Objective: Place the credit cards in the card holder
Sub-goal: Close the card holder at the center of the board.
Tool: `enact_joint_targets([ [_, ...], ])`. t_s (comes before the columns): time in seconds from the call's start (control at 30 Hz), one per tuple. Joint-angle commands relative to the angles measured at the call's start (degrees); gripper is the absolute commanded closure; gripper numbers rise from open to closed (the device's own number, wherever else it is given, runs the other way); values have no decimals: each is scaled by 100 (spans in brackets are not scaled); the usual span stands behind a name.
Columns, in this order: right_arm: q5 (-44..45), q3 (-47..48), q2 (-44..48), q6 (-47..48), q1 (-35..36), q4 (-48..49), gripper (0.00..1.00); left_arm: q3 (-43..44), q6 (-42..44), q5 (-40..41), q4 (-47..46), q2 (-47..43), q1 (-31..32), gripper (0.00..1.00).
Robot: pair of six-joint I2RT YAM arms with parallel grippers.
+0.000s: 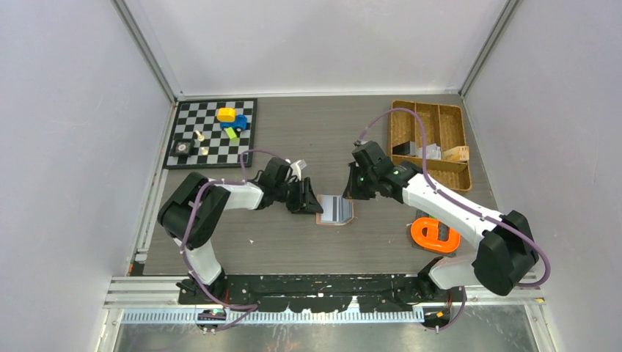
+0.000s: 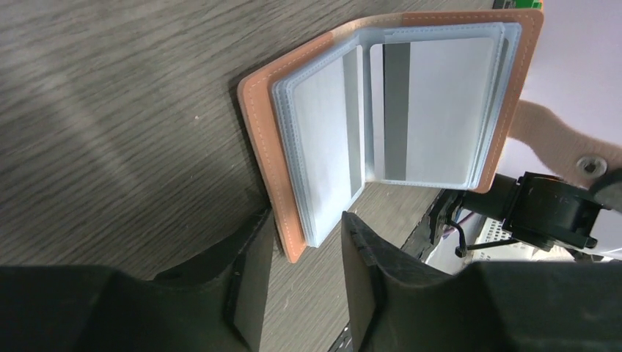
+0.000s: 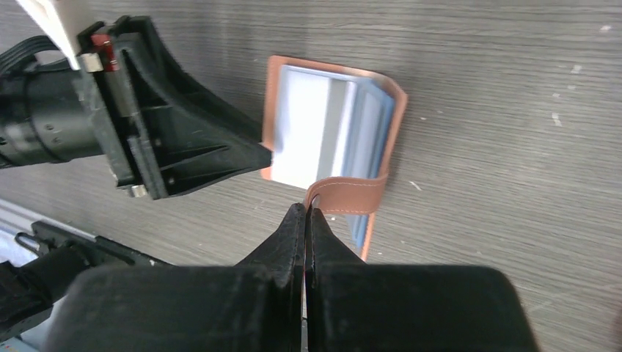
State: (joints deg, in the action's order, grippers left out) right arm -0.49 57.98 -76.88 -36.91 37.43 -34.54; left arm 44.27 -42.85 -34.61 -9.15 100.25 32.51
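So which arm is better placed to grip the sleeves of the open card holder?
Left. The left jaws stand part open astride a corner of the card holder; the right jaws are shut on its strap, so that arm is occupied.

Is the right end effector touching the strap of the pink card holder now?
Touching. The right wrist view shows the right end effector shut, pinching the tip of the strap of the card holder.
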Motion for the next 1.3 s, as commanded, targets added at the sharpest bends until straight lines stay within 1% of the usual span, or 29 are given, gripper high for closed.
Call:
enact_joint_targets([
  [0.0,-242,236,-171,-231,226,594,99,-112,-218,-179,-721,255,30,61],
  [0.2,-376,96,-433,-466,348,1019,99,-172,-456,-284,-1342,363,62,64],
  [0.3,-456,-41,-512,-659,352,1369,100,-307,-426,-30,-1278,155,42,63],
  [0.43,-420,-211,-718,-839,359,1748,100,-564,-400,657,-876,-277,-49,59],
  [0.57,-412,-282,-1013,-940,361,2151,99,-866,-364,1144,-479,-820,-153,56],
  [0.7,-418,-220,-1385,-909,364,2385,100,-1049,-171,1626,180,-1419,-175,52],
  [0.87,-625,-152,-1901,-971,399,2850,99,-1108,-28,1817,703,-2044,-175,50],
  [1.0,-838,-99,-2308,-1047,442,3179,97,-1100,34,1952,1057,-2575,-172,48],
  [1.07,-937,-49,-2383,-1024,460,3237,93,-1068,68,2008,1247,-2787,-167,47],
  [1.1,-962,-23,-2361,-978,466,3232,88,-1030,93,2008,1324,-2873,-167,47],
  [1.2,-1034,85,-2076,-638,475,3051,62,-880,163,1967,1550,-2982,-173,45],
  [1.27,-890,227,-1697,-290,475,2551,50,-792,188,1933,1594,-2985,-154,44],
])
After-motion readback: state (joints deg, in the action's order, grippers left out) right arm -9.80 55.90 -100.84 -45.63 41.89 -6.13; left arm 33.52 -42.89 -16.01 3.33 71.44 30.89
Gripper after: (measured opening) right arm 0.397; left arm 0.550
